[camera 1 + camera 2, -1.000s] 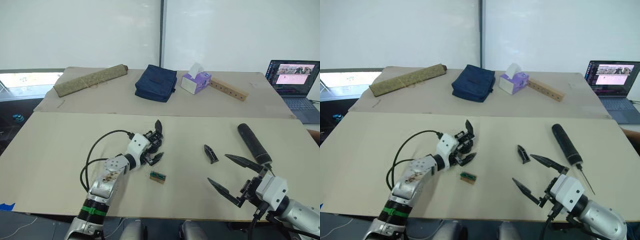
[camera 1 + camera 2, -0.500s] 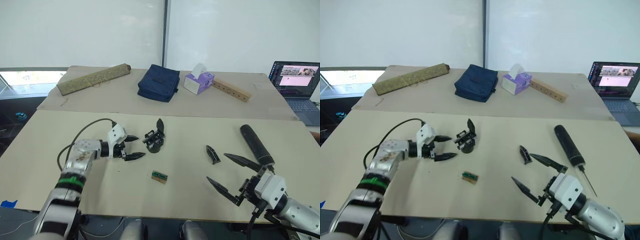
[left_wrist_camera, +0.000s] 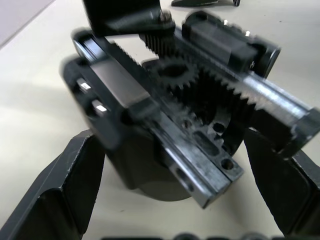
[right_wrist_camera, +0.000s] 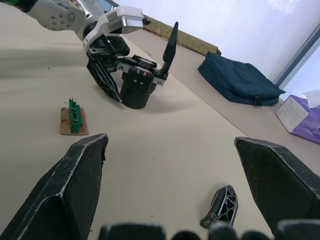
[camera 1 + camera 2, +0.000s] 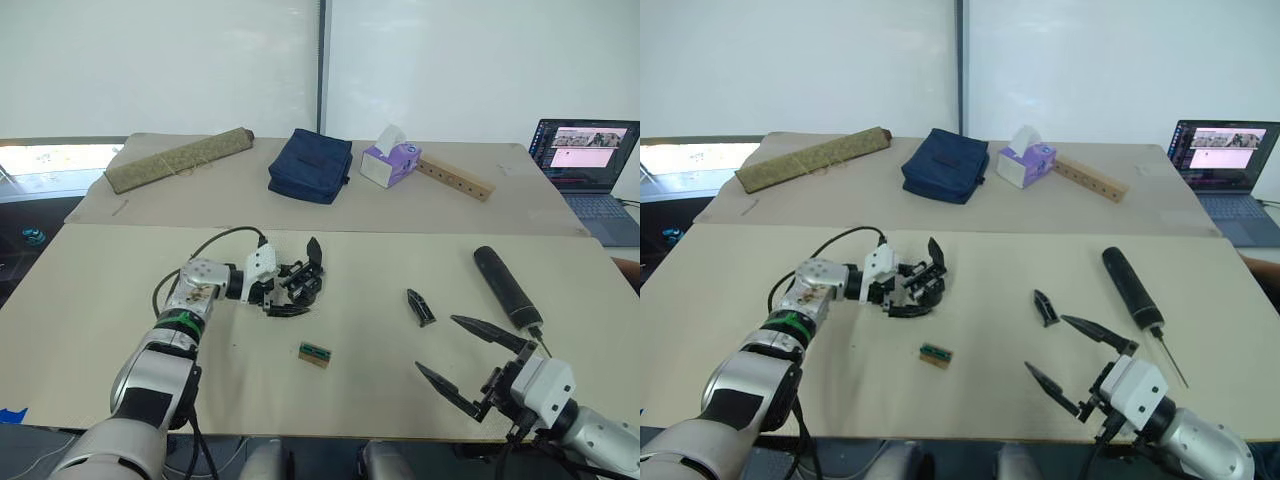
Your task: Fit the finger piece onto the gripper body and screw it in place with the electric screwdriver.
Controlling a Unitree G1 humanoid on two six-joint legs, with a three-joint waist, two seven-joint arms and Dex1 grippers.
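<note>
Assembly unstarted: left tool [image 5: 287,296] spread around the small black geared gripper body [image 5: 305,282] on the beige desk [image 5: 90,290], right tool [image 5: 478,363] wide, black wedge-shaped finger piece [image 5: 420,307] and black cylindrical electric screwdriver [image 5: 505,286] lying untouched.

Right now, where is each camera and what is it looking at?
Head eyes: look down over the table; both arms show.
Left wrist: looks along the left claw straddling the gripper body.
Right wrist: looks along the open right claw over the finger piece.
Shared: gripper body, finger piece.
</note>
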